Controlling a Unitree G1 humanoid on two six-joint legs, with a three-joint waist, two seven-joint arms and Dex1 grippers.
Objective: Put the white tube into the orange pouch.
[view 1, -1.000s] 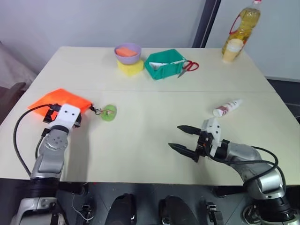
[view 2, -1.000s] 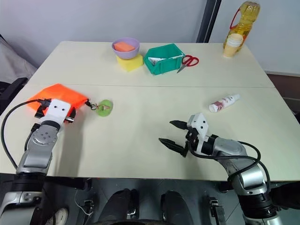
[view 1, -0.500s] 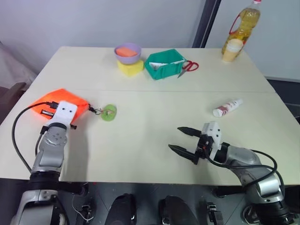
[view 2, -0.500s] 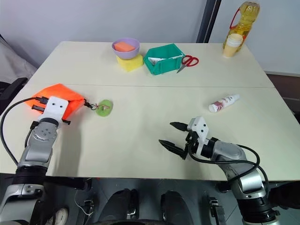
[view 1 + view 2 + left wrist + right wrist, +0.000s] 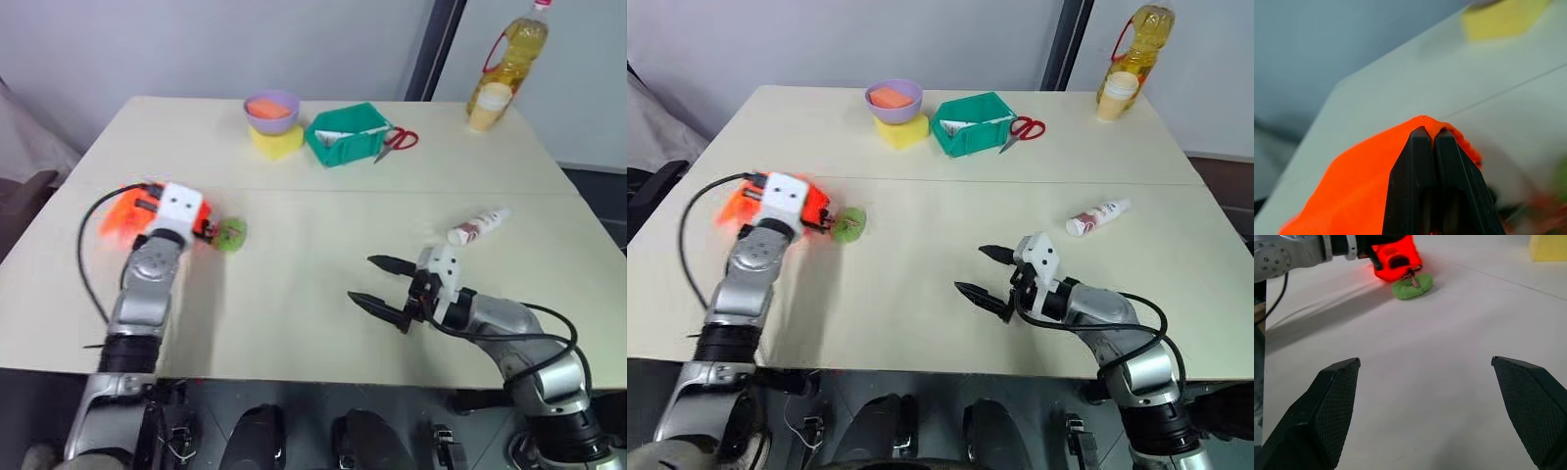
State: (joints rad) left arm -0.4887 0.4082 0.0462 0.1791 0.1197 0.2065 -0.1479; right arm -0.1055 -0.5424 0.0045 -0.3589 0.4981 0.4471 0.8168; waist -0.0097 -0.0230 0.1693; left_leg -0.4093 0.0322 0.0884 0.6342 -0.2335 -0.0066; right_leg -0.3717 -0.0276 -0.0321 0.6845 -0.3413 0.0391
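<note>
Left tool [image 5: 1431, 142] pinching orange pouch [image 5: 1359, 183], white tube [image 5: 476, 225] well apart

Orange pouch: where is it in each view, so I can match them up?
Left eye view: orange pouch, left table side, behind the left gripper.
Right eye view: pouch, same spot.
Left wrist view: pouch pinched in shut jaws.
Right wrist view: pouch, far across the table.
Shared landmark: round green tag, beside the pouch.

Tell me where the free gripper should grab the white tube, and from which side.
Grip the white tube across its middle with the open right gripper, coming from above. It lies flat and clear on the table, slanted, so the fingers should straddle its narrow width.
</note>
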